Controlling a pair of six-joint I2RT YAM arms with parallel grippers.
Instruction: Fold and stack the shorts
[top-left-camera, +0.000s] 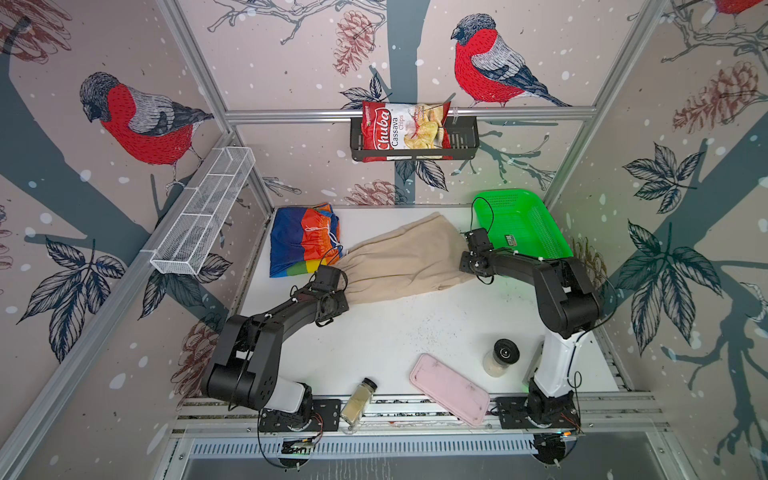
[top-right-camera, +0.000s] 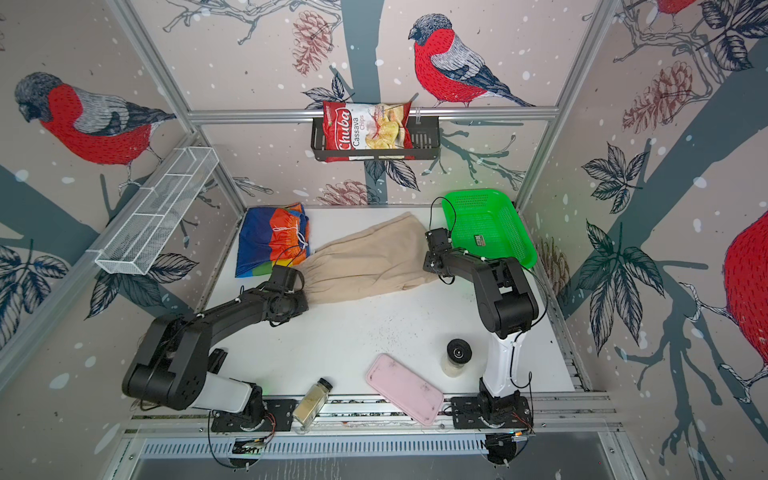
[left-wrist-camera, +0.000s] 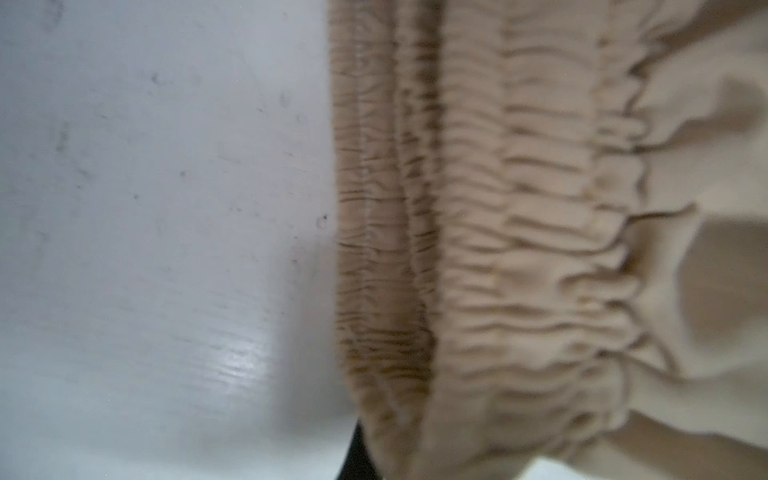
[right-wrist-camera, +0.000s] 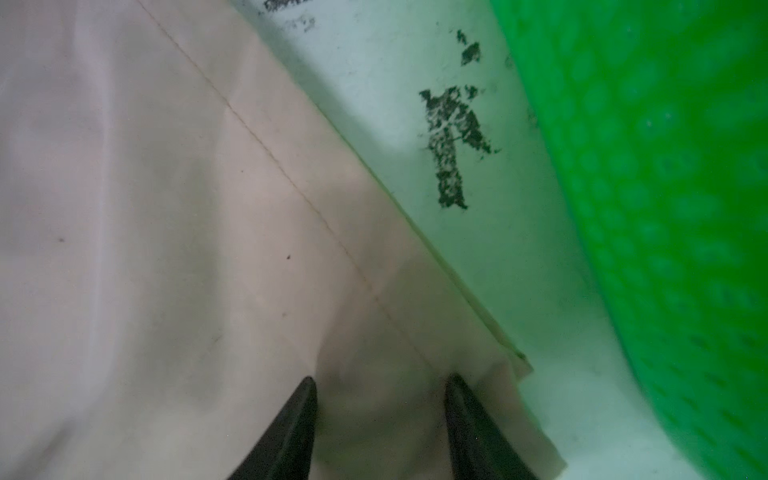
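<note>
The beige shorts (top-left-camera: 407, 257) lie spread across the back of the white table, gathered waist to the left and leg hem to the right. My left gripper (top-left-camera: 344, 277) is shut on the waistband (left-wrist-camera: 519, 249); only a sliver of one black finger (left-wrist-camera: 356, 457) shows beside the bunched elastic. My right gripper (right-wrist-camera: 380, 380) stands open at the hem corner (right-wrist-camera: 478, 353), both fingertips pressed on the beige cloth, which bulges between them. In both top views its wrist (top-left-camera: 473, 253) hides it. The rainbow shorts (top-left-camera: 299, 237) lie folded at the back left, apart from both grippers.
A green mesh basket (top-left-camera: 523, 224) stands at the back right, close beside the right gripper. Near the front edge lie a pink tray (top-left-camera: 451, 388), a spice jar (top-left-camera: 358, 401) and a black-lidded jar (top-left-camera: 503, 357). A chips bag (top-left-camera: 405, 126) sits in a wall rack.
</note>
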